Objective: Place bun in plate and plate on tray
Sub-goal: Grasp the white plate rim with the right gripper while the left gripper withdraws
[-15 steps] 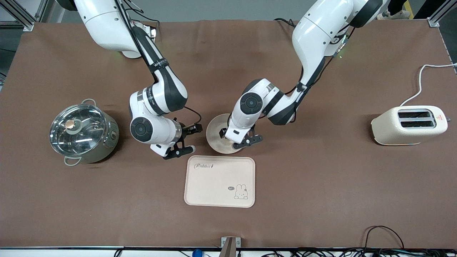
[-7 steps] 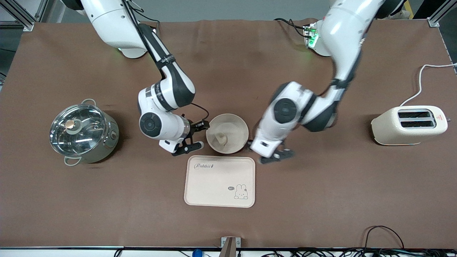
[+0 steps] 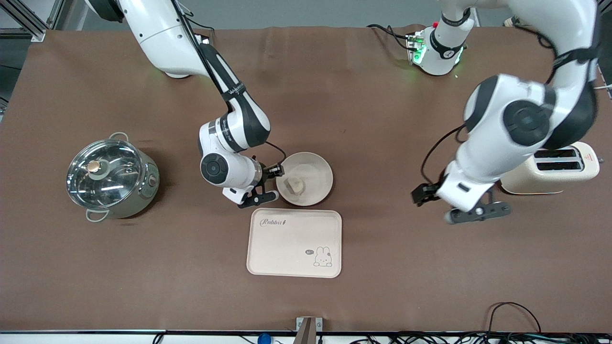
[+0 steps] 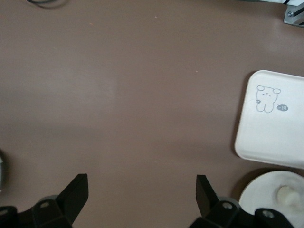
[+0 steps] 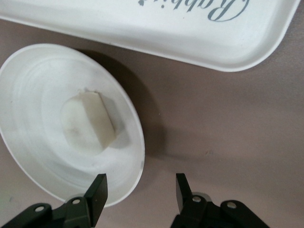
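Note:
The round cream plate [image 3: 313, 169] sits on the table just farther from the front camera than the Rabbit tray [image 3: 294, 242]. The small cream bun [image 3: 294, 185] lies in the plate. My right gripper [image 3: 271, 182] is open at the plate's rim on the side toward the right arm's end. In the right wrist view, my right gripper [image 5: 140, 190] has one finger over the plate [image 5: 38, 85] and one over bare table, with the bun [image 5: 88, 124] and tray [image 5: 166, 28] in sight. My left gripper [image 3: 452, 205] is open and empty, raised over bare table beside the toaster.
A steel pot with a glass lid [image 3: 110, 177] stands toward the right arm's end. A cream toaster [image 3: 547, 167] with its white cord stands toward the left arm's end. The left wrist view shows the tray [image 4: 273, 123] and the plate [image 4: 259, 197].
My left gripper has left the bun in the plate and swung away toward the toaster. My right gripper has moved in to the plate's rim.

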### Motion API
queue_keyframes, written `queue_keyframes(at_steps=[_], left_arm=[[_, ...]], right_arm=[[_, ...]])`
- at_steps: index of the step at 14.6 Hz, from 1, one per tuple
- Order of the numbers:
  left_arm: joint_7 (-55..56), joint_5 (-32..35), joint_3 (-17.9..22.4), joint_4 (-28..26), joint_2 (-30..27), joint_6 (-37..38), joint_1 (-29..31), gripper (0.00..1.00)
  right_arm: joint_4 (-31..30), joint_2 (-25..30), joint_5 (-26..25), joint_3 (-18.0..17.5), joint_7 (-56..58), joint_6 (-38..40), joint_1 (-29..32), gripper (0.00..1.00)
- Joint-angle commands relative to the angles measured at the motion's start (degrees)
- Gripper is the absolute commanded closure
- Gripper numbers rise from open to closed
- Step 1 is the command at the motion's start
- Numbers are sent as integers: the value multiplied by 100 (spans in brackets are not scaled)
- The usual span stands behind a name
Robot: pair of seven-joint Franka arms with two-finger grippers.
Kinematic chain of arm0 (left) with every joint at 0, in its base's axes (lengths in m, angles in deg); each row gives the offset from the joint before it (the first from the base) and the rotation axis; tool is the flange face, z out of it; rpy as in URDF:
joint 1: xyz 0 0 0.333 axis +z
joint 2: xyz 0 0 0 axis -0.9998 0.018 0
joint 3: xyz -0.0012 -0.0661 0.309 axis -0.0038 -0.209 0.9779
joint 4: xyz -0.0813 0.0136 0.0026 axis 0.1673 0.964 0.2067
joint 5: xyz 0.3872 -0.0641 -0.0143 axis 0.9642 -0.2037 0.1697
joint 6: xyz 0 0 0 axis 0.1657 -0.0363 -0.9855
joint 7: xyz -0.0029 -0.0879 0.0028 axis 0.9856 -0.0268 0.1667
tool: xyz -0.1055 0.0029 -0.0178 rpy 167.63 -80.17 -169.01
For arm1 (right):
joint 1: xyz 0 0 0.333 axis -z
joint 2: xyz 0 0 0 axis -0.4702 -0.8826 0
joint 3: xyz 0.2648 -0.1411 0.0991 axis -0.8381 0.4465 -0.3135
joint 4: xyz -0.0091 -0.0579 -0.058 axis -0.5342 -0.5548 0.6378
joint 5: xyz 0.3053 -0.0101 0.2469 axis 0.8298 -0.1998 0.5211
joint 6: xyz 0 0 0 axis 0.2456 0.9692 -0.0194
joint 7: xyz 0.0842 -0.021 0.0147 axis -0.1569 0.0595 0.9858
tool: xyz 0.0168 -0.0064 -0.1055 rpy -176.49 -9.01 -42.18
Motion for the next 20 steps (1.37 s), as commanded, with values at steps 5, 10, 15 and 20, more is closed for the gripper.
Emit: queue_keyframes(at_steps=[5, 10, 15, 20], left_arm=[[-1859, -214, 381, -664, -1878, 1293, 564, 0], [-2871, -459, 1823, -1210, -2778, 1462, -209, 0], [-2890, -495, 1764, -289, -2059, 1496, -236, 0], [-2898, -469, 1482, -191, -2022, 1558, -175, 0]], right_arm=[[48, -370, 683, 14, 3, -385, -19, 48], [48, -379, 701, 14, 3, -376, -2, 70], [48, -370, 701, 14, -6, -350, 16, 82], [48, -370, 692, 14, 3, -324, -11, 90]])
